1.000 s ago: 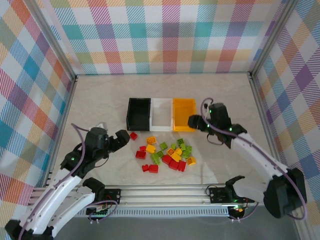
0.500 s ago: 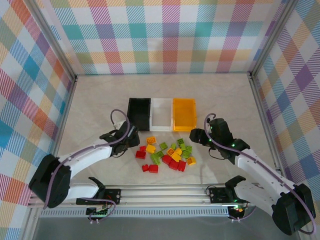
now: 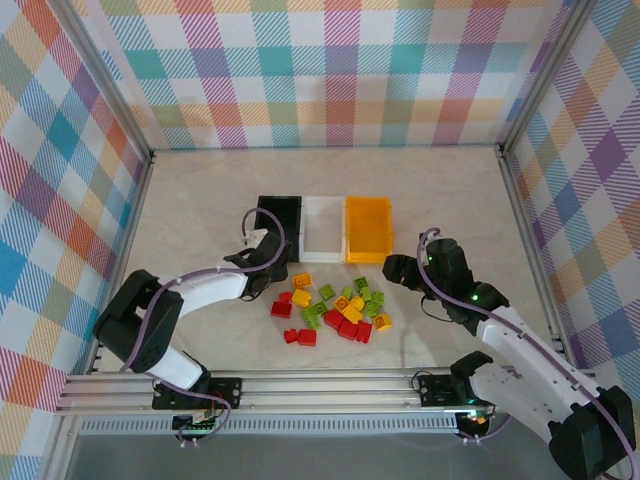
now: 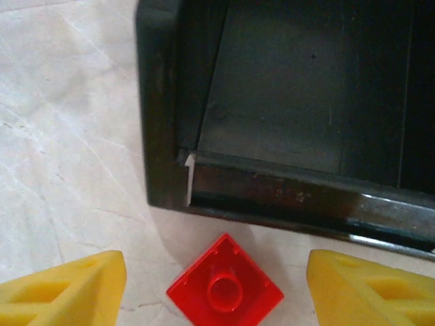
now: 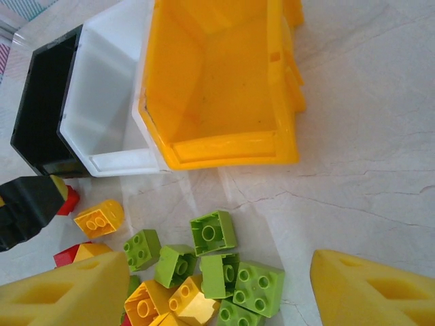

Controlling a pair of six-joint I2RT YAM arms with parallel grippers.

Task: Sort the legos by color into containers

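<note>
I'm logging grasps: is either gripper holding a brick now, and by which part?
Nothing is held. Left gripper open astride a red brick, untouched; right gripper open above the pile.

Three containers point(image 3: 322, 228); roughly twenty legos point(image 3: 350, 313) (pile overlaps).

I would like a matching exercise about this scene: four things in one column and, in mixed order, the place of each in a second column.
Things
1. black bin
2. white bin
3. orange-yellow bin
4. lone red brick

Places
A. middle of the bin row
B. on the table, just outside the black bin's near wall
C. right end of the bin row
D. left end of the bin row

Pairs: 1-D, 2-A, 3-C, 4-B
</note>
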